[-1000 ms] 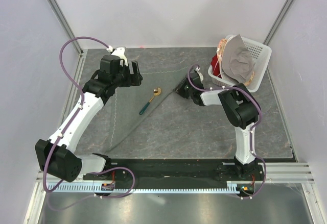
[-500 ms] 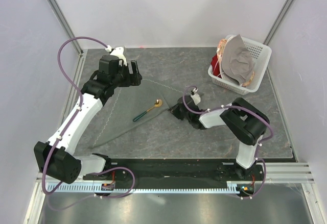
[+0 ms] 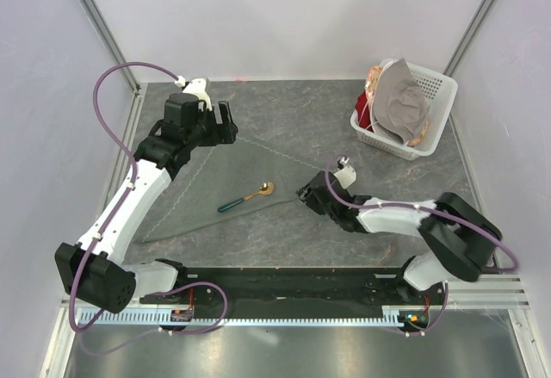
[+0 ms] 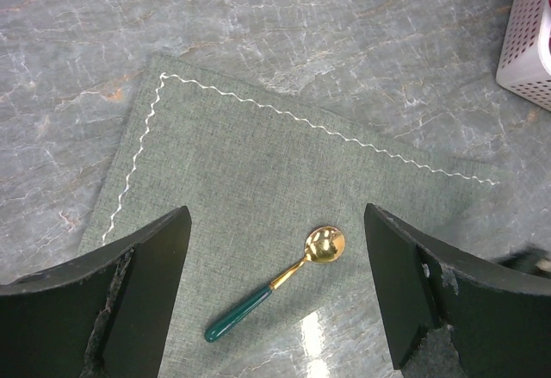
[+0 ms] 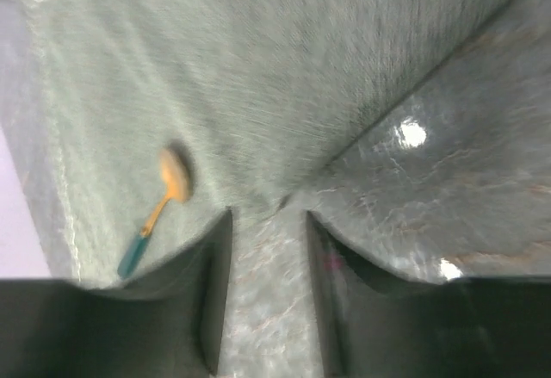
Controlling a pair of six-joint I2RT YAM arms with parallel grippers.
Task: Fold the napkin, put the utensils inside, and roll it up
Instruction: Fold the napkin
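My right end effector (image 5: pixel 267 223) is released and empty, a corner of the napkin (image 5: pixel 258 77) just ahead, the spoon (image 5: pixel 159 210) on it beyond; my left end effector (image 3: pixel 229 125) hangs released above both. I'd square the fold before rolling

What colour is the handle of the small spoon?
Dark teal green. The spoon shows best in the left wrist view.

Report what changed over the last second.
The right gripper pulled the napkin by its right corner toward the near edge, carrying the spoon on it nearer too, then opened and let go. The left gripper stayed open over the napkin's far corner; the basket did not move.
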